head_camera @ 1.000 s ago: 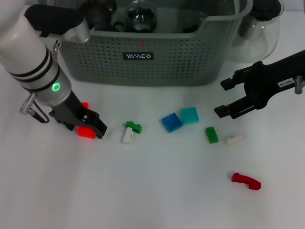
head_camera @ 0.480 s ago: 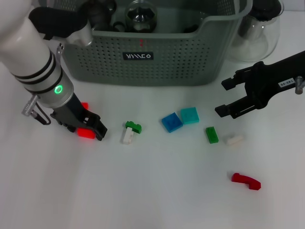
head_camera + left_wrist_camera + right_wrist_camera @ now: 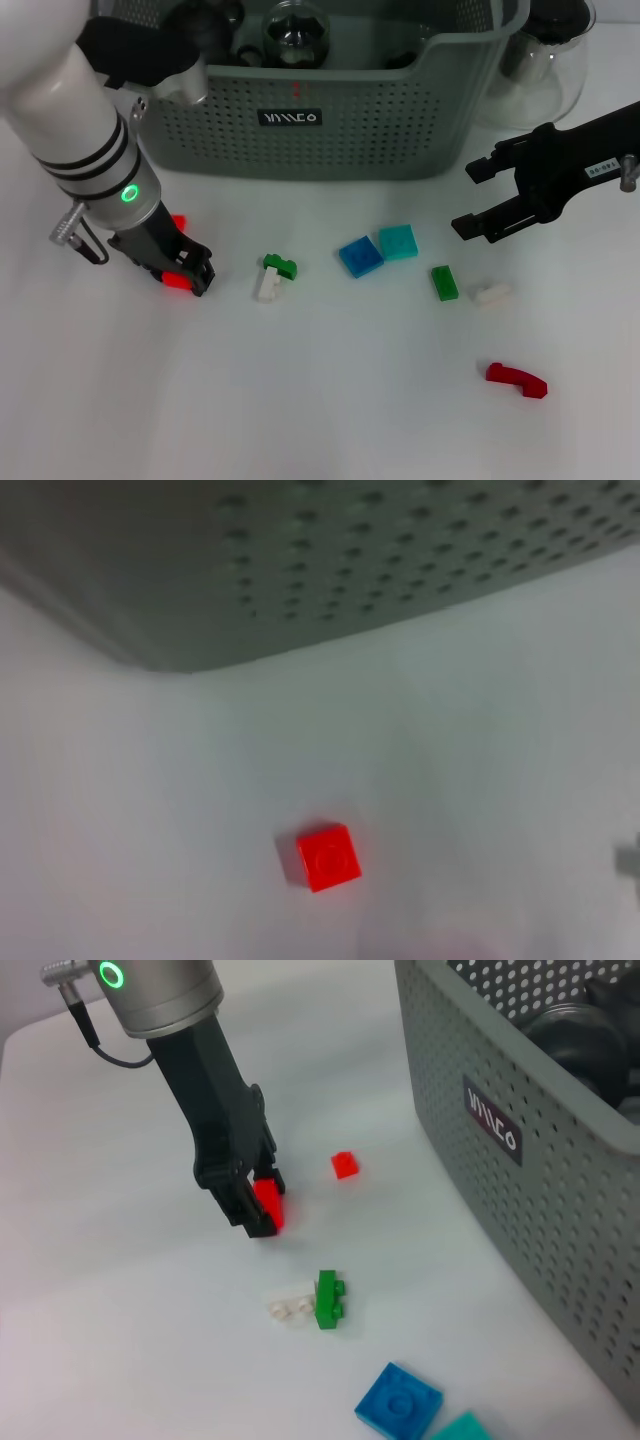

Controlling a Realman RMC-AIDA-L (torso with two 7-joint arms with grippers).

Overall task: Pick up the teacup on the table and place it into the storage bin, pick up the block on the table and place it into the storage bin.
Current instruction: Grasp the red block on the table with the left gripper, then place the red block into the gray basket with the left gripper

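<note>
My left gripper point(image 3: 189, 273) is down at the table's left, in front of the storage bin point(image 3: 330, 125), closing on a red block point(image 3: 177, 281). The right wrist view shows that red block point(image 3: 268, 1203) between the black fingers of the left gripper point(image 3: 260, 1208). A second, smaller red block point(image 3: 178, 221) lies just behind it and also appears in the left wrist view point(image 3: 328, 857). My right gripper point(image 3: 466, 199) hovers open at the right, near the bin's front corner. No teacup shows on the table; dark rounded vessels point(image 3: 205, 22) lie inside the bin.
A clear glass jug point(image 3: 545, 55) stands right of the bin. Loose pieces lie across the table: a green-and-white pair point(image 3: 272, 276), a blue tile point(image 3: 359, 256), a teal tile point(image 3: 398, 241), a green brick point(image 3: 444, 282), a white bit point(image 3: 491, 292) and a red curved piece point(image 3: 517, 380).
The left arm has lowered slightly, and its fingers now cover more of the red block. The right arm has barely moved.
</note>
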